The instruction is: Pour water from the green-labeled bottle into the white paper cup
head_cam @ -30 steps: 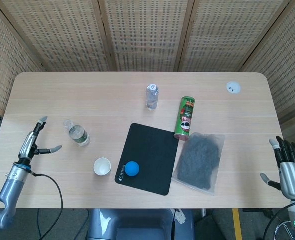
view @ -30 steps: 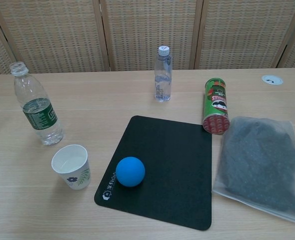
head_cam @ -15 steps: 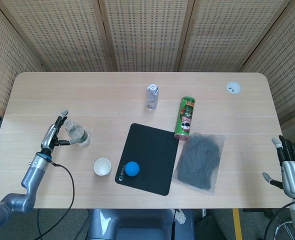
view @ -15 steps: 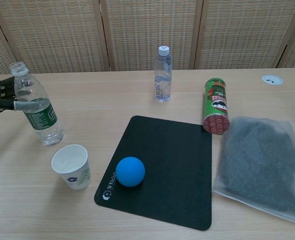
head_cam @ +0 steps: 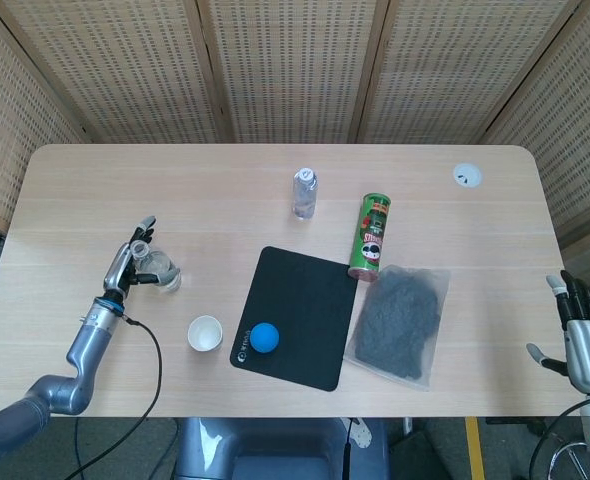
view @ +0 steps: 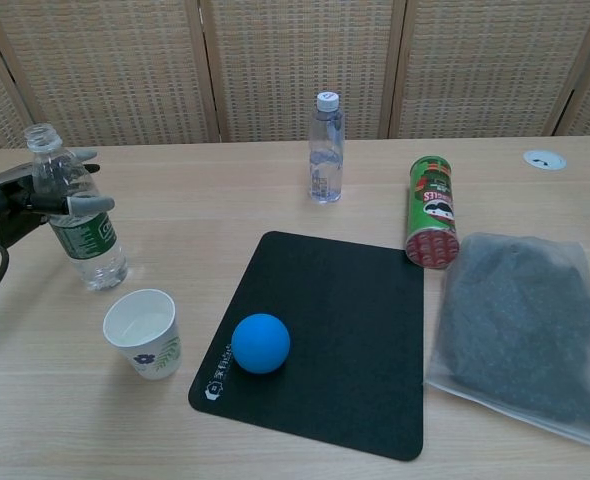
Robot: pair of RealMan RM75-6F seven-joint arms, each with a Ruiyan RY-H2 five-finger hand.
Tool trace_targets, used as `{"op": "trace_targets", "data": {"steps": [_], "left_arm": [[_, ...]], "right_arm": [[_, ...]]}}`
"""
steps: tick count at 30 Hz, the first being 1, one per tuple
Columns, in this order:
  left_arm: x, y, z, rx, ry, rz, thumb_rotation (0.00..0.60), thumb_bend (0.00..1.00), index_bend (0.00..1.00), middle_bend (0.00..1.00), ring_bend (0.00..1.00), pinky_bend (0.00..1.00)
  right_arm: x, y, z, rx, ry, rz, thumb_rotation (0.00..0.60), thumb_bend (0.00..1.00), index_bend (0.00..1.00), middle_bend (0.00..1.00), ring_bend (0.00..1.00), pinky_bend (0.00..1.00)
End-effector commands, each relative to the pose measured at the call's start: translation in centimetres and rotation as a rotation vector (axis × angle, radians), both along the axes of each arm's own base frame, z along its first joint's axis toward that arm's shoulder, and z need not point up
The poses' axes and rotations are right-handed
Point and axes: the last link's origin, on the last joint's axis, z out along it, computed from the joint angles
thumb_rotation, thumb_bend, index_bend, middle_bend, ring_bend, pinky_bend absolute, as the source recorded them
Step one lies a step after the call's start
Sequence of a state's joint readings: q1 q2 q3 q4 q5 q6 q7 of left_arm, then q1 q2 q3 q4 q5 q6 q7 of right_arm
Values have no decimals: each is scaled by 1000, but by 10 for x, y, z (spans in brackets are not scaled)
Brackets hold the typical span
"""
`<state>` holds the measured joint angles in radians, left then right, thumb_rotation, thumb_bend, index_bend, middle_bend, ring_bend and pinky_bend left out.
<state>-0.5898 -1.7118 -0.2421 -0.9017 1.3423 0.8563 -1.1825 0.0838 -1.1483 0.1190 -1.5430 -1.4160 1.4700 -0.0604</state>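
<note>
The bottle with the green label stands upright and uncapped at the desk's left side, clear, with water low in it. My left hand is at it, fingers open about its upper part, not yet closed. Just right and nearer me sits the cup, white, flower-printed, open mouth up. Next comes a black mat bearing a blue ball, a capped bottle behind it, then a green can lying down and a grey bag. My right hand hangs off the desk's right edge, fingers apart, empty.
</note>
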Motion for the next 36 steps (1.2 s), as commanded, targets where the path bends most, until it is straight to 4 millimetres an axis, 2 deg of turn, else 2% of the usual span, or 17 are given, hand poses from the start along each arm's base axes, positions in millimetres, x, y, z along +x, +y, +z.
{"op": "trace_targets", "data": {"steps": [1, 7, 8, 10, 11, 14, 16, 21, 24, 28, 36], "left_arm": [[2, 2, -4, -12, -14, 1, 600, 0, 0, 0, 0, 0], [6, 5, -9, -9, -38, 8, 600, 19, 0, 0, 0, 0], [5, 6, -9, -7, -37, 11, 600, 48, 0, 0, 0, 0], [4, 6, -10, 2, -38, 22, 600, 171, 19, 15, 10, 18], [3, 6, -10, 8, -40, 28, 600, 214, 59, 44, 27, 37], [1, 7, -12, 11, -45, 44, 600, 348, 329, 256, 165, 146], [2, 8, -13, 8, -64, 54, 600, 409, 458, 354, 241, 214], [5, 9, -12, 10, -95, 51, 600, 529, 568, 462, 333, 350], [4, 9, -9, 16, -112, 53, 600, 547, 614, 499, 363, 402], [1, 10, 0, 30, -97, 31, 600, 547, 636, 506, 369, 415], [-4, 7, 43, 11, 186, -183, 600, 547, 636, 508, 371, 426]], "right_arm": [[0, 0, 1, -1, -2, 0, 600, 0, 0, 0, 0, 0], [-1, 0, 2, -6, -6, 0, 600, 0, 0, 0, 0, 0], [-1, 0, 2, -6, -7, 0, 600, 0, 0, 0, 0, 0], [-1, 0, 2, -7, -7, 0, 600, 0, 0, 0, 0, 0], [-1, 0, 3, -7, -8, 0, 600, 0, 0, 0, 0, 0], [-2, 0, 3, -7, -9, 1, 600, 0, 0, 0, 0, 0], [-2, 0, 2, -6, -10, 1, 600, 0, 0, 0, 0, 0], [-2, -1, 2, -1, -9, 0, 600, 0, 0, 0, 0, 0], [-2, -1, 1, -1, -8, 1, 600, 0, 0, 0, 0, 0], [-1, 0, 1, 0, -6, 3, 600, 0, 0, 0, 0, 0], [1, 1, 1, 0, -4, 10, 600, 0, 0, 0, 0, 0]]}}
